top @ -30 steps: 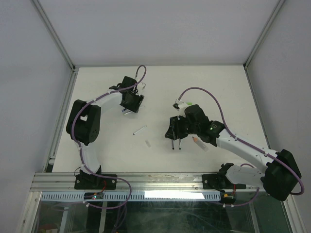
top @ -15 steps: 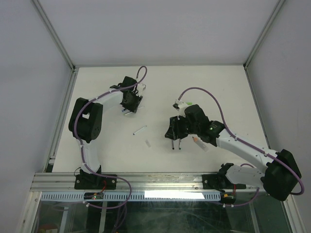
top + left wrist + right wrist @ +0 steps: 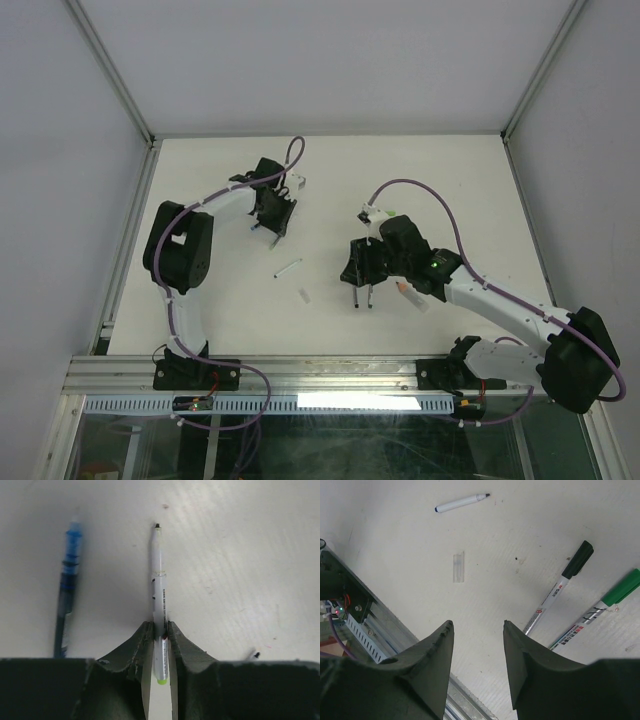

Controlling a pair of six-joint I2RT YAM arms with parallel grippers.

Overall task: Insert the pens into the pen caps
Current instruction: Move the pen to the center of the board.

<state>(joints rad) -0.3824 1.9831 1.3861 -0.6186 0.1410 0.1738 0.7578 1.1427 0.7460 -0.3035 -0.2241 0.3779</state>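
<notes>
My left gripper (image 3: 160, 625) is shut on a white pen (image 3: 158, 580) near its light-green back end, and the dark tip points away from me. A blue pen (image 3: 66, 585) lies on the table to its left. In the top view the left gripper (image 3: 272, 222) is at the back left. My right gripper (image 3: 477, 624) is open and empty above the table near the front edge. In its view lie a white pen (image 3: 462, 502), a short clear cap (image 3: 458, 567), a black-capped pen (image 3: 560, 592) and a green-capped pen (image 3: 600, 612).
The white pen (image 3: 288, 268) and the clear cap (image 3: 303, 296) lie between the two arms. An orange-tipped piece (image 3: 403, 287) shows beside the right wrist. The metal rail (image 3: 365, 625) runs along the table's front edge. White walls stand on three sides.
The left gripper has turned and shifted slightly toward the front right of the table. The right arm has not moved.
</notes>
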